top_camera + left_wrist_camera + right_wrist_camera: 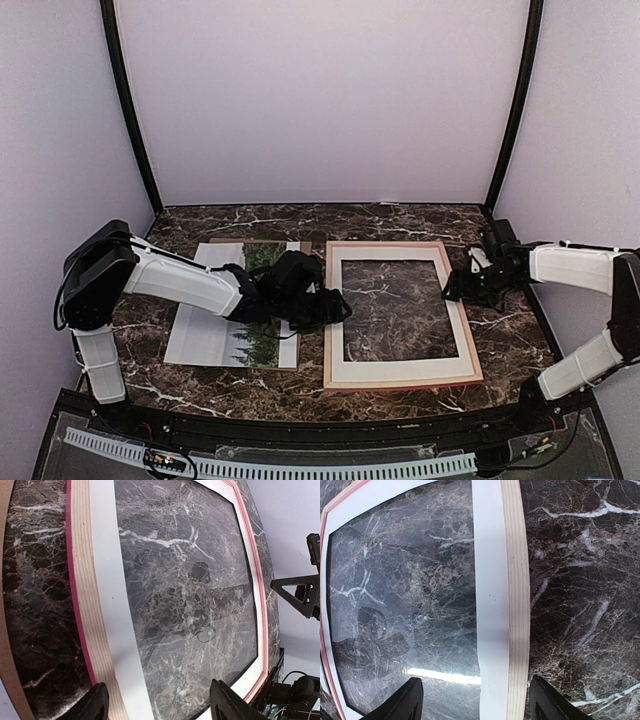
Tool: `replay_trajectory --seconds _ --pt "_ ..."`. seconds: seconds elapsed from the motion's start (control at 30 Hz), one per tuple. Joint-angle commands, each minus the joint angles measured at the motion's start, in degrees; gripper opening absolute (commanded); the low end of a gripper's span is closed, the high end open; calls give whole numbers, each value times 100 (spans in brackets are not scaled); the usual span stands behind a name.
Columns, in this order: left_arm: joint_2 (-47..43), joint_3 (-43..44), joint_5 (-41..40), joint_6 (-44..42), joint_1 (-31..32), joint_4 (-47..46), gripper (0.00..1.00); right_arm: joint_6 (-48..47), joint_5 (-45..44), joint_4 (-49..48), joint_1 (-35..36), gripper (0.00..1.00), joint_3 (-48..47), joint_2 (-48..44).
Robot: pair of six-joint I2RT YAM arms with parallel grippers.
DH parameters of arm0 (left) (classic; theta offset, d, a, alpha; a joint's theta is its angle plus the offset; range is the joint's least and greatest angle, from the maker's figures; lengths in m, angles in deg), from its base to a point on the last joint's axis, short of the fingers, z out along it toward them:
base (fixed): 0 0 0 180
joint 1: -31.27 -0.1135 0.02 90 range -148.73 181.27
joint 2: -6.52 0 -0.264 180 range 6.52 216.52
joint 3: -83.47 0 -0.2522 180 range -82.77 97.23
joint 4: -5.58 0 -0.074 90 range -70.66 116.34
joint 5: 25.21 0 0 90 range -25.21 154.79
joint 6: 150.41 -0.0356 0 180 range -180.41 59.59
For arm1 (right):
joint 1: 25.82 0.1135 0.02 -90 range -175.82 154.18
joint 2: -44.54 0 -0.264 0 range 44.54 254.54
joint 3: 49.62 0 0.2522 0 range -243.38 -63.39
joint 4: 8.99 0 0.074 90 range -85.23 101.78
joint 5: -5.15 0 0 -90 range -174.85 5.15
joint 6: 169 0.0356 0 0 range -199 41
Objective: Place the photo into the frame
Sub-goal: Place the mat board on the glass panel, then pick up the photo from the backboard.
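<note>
Open and empty over opposite rails of the frame [400, 375], flat on the table [505, 335]: left gripper [335, 305], right gripper [455, 288].
Just left of it, partly under the left arm [180, 280], the photo [262, 255]: probably light, limp, easily creased; best pinched at an exposed edge.

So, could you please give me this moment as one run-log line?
left gripper: open, above frame left rail | right gripper: open, above right rail | photo: lying left of frame, not yet inserted

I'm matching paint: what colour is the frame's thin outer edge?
Pink-red, next to pale striped wood on the frame; clearest in the left wrist view.
</note>
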Motion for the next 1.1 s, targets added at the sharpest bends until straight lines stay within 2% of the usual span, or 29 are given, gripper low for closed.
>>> replay_trajectory --seconds 0.0,0.13,0.37,0.57,0.67,0.73,0.9,1.07 --pt "-385 41 -349 -330 29 329 72 -14 -12 -121 -14 74 -37 -186" --pt "-607 20 -629 -715 31 514 72 -7 -5 -130 47 74 -37 -352" --pt "-1610 -315 -1126 -1514 -179 1185 76 212 -32 -254 517 74 -126 -530" --pt "-2615 -896 -427 -2056 -1334 1597 88 628 -194 -670 1560 74 -640 -176" --pt "-3135 -1073 -252 -2499 -1882 1854 96 782 -227 -897 2082 74 -1059 274" --pt "-3310 -1061 91 -2794 -2327 2092 98 812 -200 -1019 2428 74 -1436 654" --pt "-3183 -829 1031 -3459 -3551 2747 99 722 60 -1178 3079 74 -2563 1801" --pt "-2780 -635 1641 -3837 -4361 3135 99 657 404 -1377 3504 73 -3462 2848"
